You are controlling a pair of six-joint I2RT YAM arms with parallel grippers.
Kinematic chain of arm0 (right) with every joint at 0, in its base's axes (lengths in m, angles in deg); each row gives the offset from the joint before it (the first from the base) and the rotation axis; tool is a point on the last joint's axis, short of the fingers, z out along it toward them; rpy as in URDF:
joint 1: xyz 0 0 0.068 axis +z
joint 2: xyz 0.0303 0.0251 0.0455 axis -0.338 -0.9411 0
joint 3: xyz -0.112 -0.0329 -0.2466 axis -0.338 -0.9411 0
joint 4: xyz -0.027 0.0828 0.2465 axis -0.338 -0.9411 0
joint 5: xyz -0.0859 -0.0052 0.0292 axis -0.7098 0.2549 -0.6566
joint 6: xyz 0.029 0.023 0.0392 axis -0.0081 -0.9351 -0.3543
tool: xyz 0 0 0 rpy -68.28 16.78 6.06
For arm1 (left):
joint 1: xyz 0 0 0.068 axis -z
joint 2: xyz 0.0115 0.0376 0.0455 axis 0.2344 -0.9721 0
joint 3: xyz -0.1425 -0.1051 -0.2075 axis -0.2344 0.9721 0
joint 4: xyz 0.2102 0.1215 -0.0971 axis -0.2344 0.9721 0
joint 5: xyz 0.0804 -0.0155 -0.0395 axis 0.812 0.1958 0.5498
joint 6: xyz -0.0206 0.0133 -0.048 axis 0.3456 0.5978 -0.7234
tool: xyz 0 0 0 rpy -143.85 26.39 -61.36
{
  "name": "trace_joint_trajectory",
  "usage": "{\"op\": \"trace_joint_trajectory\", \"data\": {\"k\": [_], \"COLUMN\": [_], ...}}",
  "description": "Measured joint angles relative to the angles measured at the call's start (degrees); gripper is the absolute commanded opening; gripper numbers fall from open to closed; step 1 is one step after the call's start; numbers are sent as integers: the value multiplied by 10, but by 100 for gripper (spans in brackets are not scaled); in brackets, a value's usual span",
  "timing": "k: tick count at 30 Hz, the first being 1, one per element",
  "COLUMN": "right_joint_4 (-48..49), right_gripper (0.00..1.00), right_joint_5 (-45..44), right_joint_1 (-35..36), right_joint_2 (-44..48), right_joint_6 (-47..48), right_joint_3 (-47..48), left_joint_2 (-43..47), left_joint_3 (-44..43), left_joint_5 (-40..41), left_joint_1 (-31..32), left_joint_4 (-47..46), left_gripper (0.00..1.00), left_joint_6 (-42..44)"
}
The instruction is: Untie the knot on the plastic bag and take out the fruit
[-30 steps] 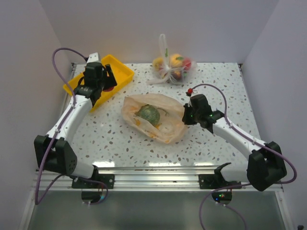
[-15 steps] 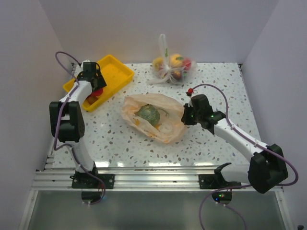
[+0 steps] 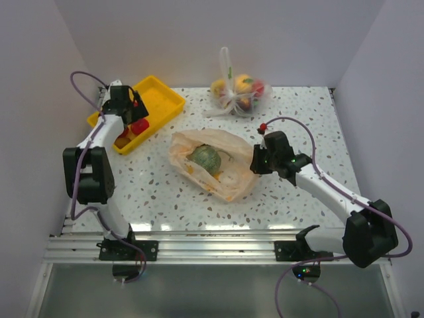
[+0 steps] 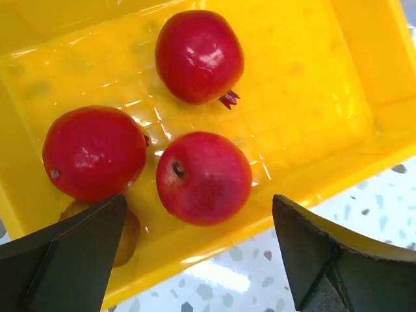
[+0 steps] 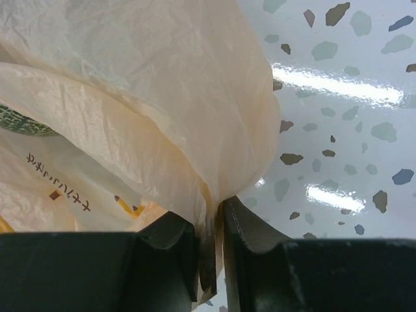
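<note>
Shifted slightly leftward over the yellow tray (image 3: 165,99) since the earlier view, the left gripper (image 3: 129,106) is held above it with its fingers (image 4: 78,253) spread wide and nothing between them. Three red fruits (image 4: 203,177) are seen lying in the tray below, and a small brown fruit (image 4: 128,233) is half hidden by one finger. The right gripper (image 5: 211,250) is kept where it was, its fingers pinched together on a fold at the right edge of the plastic bag (image 3: 212,179), which is spread on the table (image 3: 298,112) between the arms with the green fruit (image 3: 205,158) seen inside it.
</note>
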Motion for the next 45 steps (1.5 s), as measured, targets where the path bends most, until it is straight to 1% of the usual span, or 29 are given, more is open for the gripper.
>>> {"op": "trace_joint_trajectory", "data": {"k": [3,4,6,7,9,10,11,13,14,20,23,27,31,34,37,40,41,43,44,45], "right_joint_4": [-9,-13,-18,-19,-24,-27,-30,-35,-38,-54,-56,-57,-62,-59,-59,-59,-57,-54,-52,-51], "right_gripper": [39,50,62,71,81,89,92,97,99,99,99,97,94,90,85,76,69,60,49,44], "right_joint_5": [0,1,2,2,7,11,15,21,27,60,64,59,43,33,29,29,29,26,24,22], "right_joint_1": [0,0,0,0,0,0,0,0,0,1,2,3,3,3,3,3,3,3,3,4], "right_joint_2": [1,3,4,5,9,12,14,21,24,24,11,-6,-10,-10,-10,-10,-10,-10,-10,-10], "right_joint_6": [5,9,15,18,25,28,30,36,38,52,60,65,65,65,64,63,62,60,57,57], "right_joint_3": [1,2,7,11,20,25,29,38,42,82,116,131,129,116,96,80,76,65,59,53], "left_joint_2": [56,81,132,156,202,217,239,271,288,372,403,413,375,319,261,213,199,177,167,159], "left_joint_3": [35,48,70,78,97,105,119,147,163,243,260,259,243,218,189,160,151,135,129,122], "left_joint_5": [-18,-23,-32,-36,-42,-48,-59,-74,-81,-90,-86,-64,-35,-18,-8,-7,-6,-3,-1,0], "left_joint_1": [4,8,25,38,76,92,116,146,158,214,281,374,451,490,513,525,527,530,532,533], "left_joint_4": [1,0,1,2,-2,-3,-3,-2,1,31,37,35,33,31,30,31,30,30,29,29], "left_gripper": [100,100,100,100,100,100,100,100,100,100,100,100,99,98,97,96,96,94,94,94], "left_joint_6": [-9,-9,-8,-6,5,8,14,21,23,21,16,8,-5,-13,-16,-19,-20,-20,-20,-20]}}
